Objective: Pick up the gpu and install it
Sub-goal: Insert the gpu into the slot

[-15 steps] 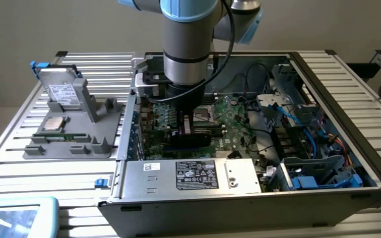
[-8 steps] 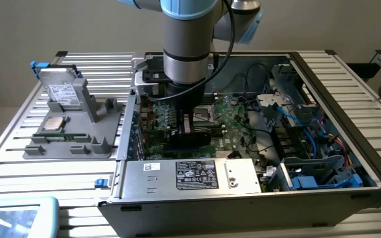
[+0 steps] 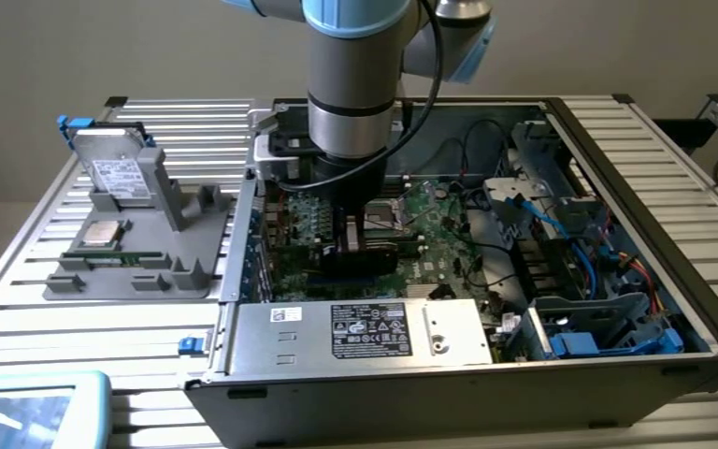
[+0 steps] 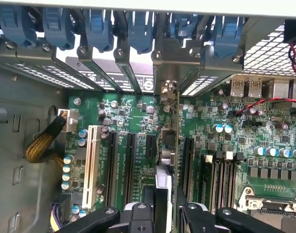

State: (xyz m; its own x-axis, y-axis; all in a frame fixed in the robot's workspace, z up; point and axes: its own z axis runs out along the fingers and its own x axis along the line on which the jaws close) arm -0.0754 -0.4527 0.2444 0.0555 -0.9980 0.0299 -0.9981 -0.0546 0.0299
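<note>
One card is in play, and I already have it: the gripper is closed narrowly on the gpu, one finger on each face, deep inside the open computer case on the bench. In the exterior view, the gripper hangs straight down from the arm, with the gpu showing as a dark block just beneath it, over the green motherboard.

From the wrist view I see the card edge-on. It stands upright on its edge, and its long axis runs from between my fingers straight toward the rear wall of the case. Its silver end bracket sits close to the row of blue latches. That axis looks parallel to the long black slots and the white slot beside it, so the alignment seems good to me.

I cannot tell whether the bottom edge has met a slot.

Room is tight. Slots flank the card on one side, more upright black slots stand just beside it on the other, and the slotted rear wall closes off the far end. Cables lie well apart toward the exterior view's right.
</note>
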